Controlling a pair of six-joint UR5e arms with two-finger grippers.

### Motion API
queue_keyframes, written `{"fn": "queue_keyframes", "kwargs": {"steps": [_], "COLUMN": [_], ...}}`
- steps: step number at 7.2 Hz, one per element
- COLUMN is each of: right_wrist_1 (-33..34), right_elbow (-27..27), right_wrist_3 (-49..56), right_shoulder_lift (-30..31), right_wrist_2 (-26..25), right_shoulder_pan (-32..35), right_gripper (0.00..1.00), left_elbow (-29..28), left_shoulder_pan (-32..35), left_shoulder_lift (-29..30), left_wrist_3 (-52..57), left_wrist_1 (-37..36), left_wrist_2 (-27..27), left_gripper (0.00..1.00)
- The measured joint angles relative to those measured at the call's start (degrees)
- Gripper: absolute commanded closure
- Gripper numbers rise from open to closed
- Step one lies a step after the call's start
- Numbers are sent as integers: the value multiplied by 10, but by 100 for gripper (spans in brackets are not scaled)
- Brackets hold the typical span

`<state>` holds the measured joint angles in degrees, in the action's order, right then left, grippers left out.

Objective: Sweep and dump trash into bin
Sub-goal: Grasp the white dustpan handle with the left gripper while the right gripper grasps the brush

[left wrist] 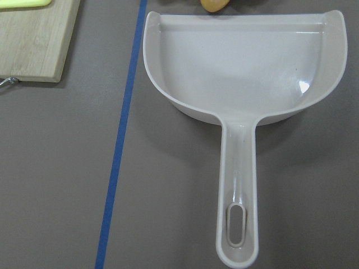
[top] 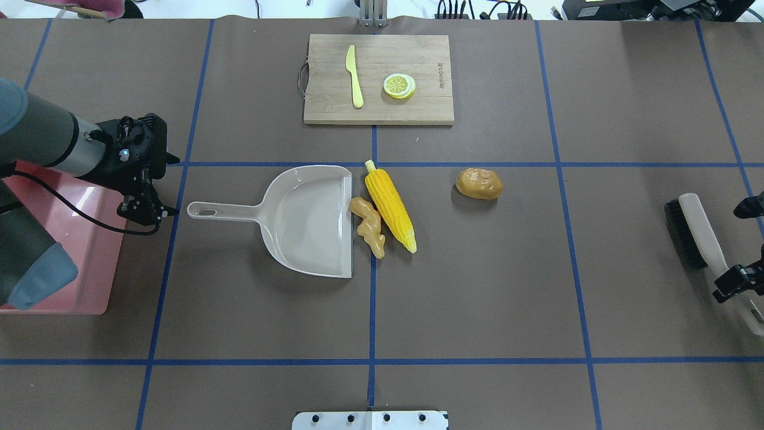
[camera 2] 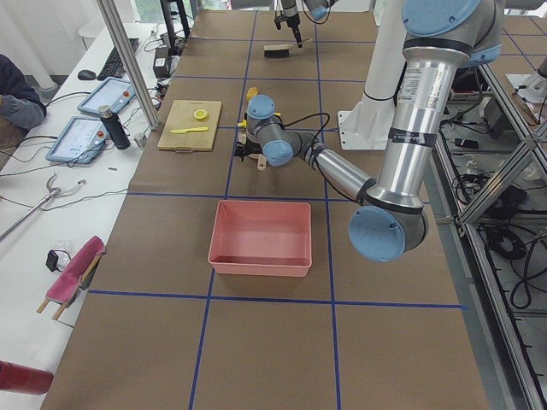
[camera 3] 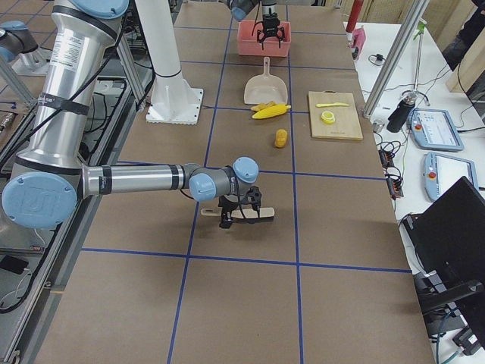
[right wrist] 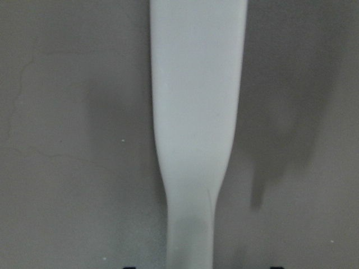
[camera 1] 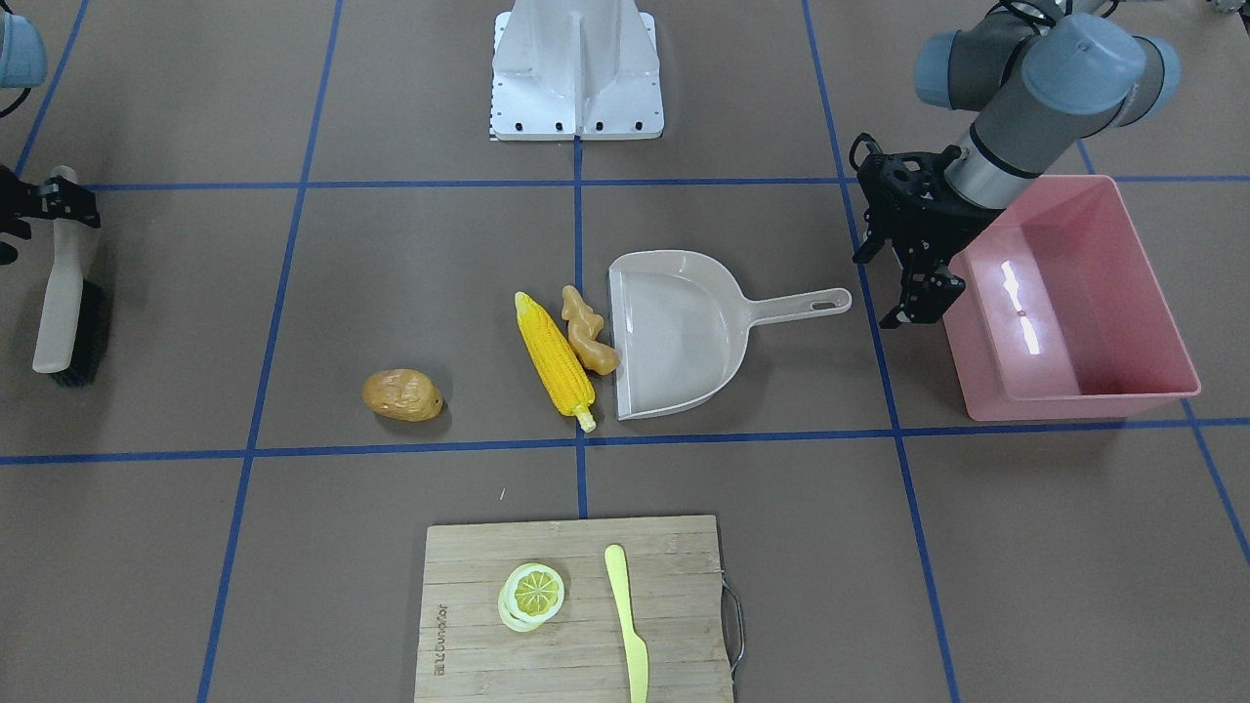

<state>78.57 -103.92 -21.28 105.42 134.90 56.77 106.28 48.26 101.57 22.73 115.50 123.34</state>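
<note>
Table scene from my remote station: the trash lies mid-table. A yellow corn cob (top: 391, 206) rests against a knobbly ginger root (top: 368, 226), which sits at the open lip of a beige dustpan (top: 310, 221). A potato (top: 479, 183) lies well apart, toward the brush (top: 701, 230). The pink bin (camera 1: 1074, 407) stands at the table's left end, empty as far as I can see. The left gripper (top: 143, 191) hangs with fingers spread, holding nothing, near the tip of the dustpan's handle. The right gripper (top: 737, 248) straddles the brush handle with a gap either side, not clamped. I judge the toys light, hard and smooth: the corn and potato will likely roll, the ginger may snag. I would sweep rather than pinch them, gripping each tool mid-handle
</note>
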Motion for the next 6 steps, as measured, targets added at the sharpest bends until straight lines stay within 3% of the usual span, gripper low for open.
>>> {"fn": "queue_keyframes", "kwargs": {"steps": [2, 6], "right_wrist_1": [0, 0], "right_elbow": [9, -9], "right_wrist_3": [-2, -6], "right_shoulder_lift": [-7, -9], "right_wrist_2": [-2, 0], "right_shoulder_pan": [-2, -2], "right_gripper": [100, 100], "left_elbow": [-40, -128], "left_shoulder_pan": [-5, -37], "left_shoulder_lift": [27, 111], "left_wrist_3": [6, -19], "left_wrist_1": [-2, 3], "left_wrist_2": [21, 25], "left_gripper": [2, 2]}}
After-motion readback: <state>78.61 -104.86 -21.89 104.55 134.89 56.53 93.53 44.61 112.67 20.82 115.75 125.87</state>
